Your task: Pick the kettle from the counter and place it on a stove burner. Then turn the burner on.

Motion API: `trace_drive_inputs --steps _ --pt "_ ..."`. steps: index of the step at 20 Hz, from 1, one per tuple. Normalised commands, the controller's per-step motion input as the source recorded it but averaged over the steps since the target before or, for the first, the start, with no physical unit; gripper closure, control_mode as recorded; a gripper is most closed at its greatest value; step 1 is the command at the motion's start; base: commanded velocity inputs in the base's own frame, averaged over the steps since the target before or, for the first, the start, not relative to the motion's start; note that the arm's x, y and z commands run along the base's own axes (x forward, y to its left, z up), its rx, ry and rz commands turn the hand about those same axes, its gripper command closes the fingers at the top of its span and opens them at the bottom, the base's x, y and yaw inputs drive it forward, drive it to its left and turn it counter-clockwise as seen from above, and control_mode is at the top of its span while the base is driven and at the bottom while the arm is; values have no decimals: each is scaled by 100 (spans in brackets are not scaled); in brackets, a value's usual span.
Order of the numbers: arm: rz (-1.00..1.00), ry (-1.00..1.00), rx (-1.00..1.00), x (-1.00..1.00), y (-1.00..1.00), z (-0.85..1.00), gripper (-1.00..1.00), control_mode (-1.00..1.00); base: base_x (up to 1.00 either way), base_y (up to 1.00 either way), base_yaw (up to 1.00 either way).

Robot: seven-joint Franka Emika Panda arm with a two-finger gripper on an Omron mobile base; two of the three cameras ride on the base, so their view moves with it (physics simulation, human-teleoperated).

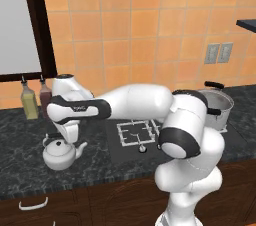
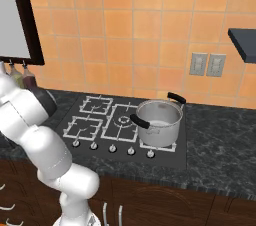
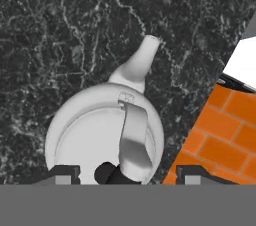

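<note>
Left of the cooktop (image 1: 137, 137), the kettle (image 1: 59, 154) stands upright on the counter (image 1: 20, 165), lid on, with my claw (image 3: 122, 174) right above it, fingertips (image 3: 64, 174) spread wide to either side of its handle. Right of the kettle, across the cooktop, the steel pot (image 2: 159, 121) sits open and looks empty.

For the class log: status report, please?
Claw open, above kettle. Kettle on counter, left of cooktop. Pot sits front right; back-left burner free.
</note>
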Motion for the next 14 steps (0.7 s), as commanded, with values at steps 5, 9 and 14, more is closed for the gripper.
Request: trace_drive_inputs --steps 5,9,14 --pt "0 0 0 0 0 0 100 -100 0 0 0" --pt "0 3 -1 0 -1 21 100 -100 0 0 0" --pt "1 0 0 -3 -12 48 100 -100 0 0 0"
